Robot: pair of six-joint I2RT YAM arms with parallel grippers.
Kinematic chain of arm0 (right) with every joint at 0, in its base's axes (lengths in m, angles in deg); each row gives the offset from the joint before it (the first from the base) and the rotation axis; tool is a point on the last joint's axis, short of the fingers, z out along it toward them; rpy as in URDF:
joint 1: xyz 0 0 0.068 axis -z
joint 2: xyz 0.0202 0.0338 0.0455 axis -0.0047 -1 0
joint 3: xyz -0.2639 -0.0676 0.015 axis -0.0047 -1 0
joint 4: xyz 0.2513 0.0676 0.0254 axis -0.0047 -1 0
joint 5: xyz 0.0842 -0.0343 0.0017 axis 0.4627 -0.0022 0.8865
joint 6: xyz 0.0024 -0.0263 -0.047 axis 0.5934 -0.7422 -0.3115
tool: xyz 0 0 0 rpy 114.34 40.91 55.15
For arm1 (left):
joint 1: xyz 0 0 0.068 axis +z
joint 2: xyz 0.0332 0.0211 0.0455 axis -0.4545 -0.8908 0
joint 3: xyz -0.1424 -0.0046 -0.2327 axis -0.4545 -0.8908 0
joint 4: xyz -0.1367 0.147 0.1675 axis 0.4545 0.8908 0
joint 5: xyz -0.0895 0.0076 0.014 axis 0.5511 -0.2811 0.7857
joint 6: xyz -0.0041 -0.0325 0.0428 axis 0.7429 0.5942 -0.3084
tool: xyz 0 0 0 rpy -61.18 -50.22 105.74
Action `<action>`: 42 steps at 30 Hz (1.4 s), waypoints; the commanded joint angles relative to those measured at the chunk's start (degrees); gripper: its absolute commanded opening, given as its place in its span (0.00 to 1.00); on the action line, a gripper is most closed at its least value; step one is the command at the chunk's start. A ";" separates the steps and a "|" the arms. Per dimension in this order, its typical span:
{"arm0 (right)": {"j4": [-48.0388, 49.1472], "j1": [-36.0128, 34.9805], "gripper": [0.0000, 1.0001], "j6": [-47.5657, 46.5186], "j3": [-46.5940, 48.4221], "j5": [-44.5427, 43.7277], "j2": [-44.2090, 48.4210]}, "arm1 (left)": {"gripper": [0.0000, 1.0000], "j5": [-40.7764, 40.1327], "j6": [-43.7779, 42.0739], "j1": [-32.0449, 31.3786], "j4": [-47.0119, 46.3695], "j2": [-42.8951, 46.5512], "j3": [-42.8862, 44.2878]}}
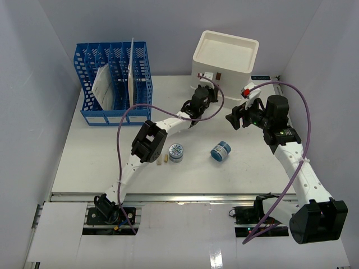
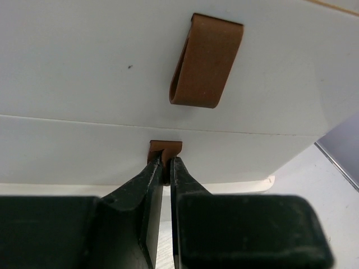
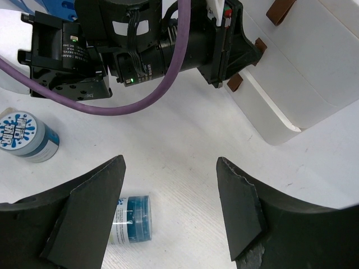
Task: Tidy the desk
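The left gripper (image 2: 166, 168) has its jaws nipped together on the middle pull tab (image 2: 165, 148), a small brown loop on the middle drawer of the drawer box (image 1: 224, 56). The upper pull tab (image 2: 206, 61) hangs free above it. That loop looks soft and leathery, so I would expect it to flex and give before the drawer follows; a straight, level pull toward the near edge seems wisest.

The right gripper (image 3: 170, 162) hovers with its jaws wide apart and nothing between them, above a blue jar (image 3: 132, 218) lying on its side.

The desk (image 1: 101, 162) fills the space under everything. It is a stiff, flat, matte white slab, not a thing to be gripped, and light items should slide on it readily.

The box sits at its far edge, right of centre, and the file rack (image 1: 112, 84) at its far left corner. A second jar (image 1: 176, 152) stands mid-desk. Bare surface lies along the left edge and before the metal rail (image 1: 185, 197).
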State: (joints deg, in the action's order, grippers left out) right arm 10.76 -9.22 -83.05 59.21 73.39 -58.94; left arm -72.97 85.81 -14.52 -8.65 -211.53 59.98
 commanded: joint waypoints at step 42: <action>10.12 -9.07 0.96 9.03 14.47 -9.78 -28.30 | 0.92 8.53 -0.77 2.81 1.21 84.01 -82.87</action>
State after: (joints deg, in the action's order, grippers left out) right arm 14.34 -13.99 -77.44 65.96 68.46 -82.04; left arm -63.26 85.94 -12.60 -16.36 -142.16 -14.34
